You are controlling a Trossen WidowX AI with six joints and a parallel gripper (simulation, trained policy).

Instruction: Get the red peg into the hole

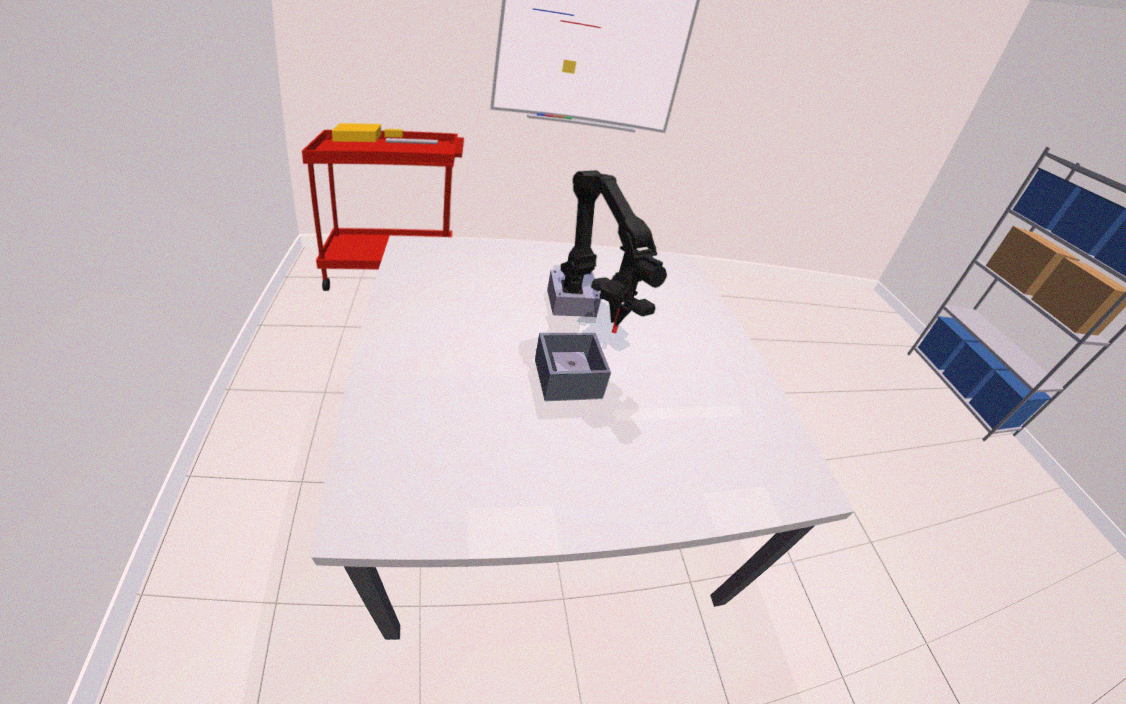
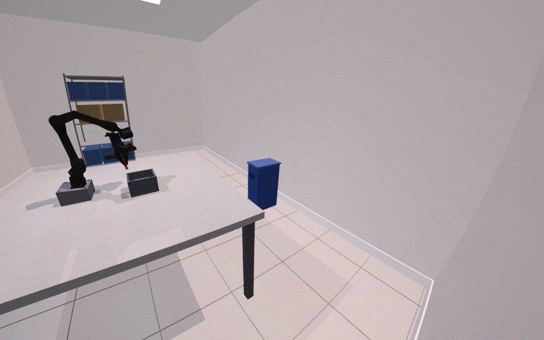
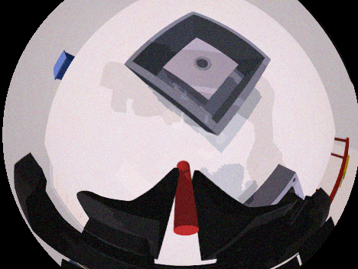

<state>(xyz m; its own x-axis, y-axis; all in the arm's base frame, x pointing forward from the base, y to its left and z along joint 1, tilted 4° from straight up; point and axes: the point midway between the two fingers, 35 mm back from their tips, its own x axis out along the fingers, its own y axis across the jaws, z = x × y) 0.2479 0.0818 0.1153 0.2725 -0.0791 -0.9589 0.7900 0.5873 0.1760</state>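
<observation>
The red peg is held between the fingers of my gripper, which is shut on it. The peg is off the table; its lower end sticks out past the fingertips. It looks slightly tilted in the top and exterior views. The dark grey open box stands on the table, beside and below the gripper. In its bottom lies a light plate with a round hole. The plate is hidden in the exterior view.
The table carries the arm's grey base block, close behind the box. The box walls stand up around the plate. A red cart, a shelf and a blue bin stand off the table.
</observation>
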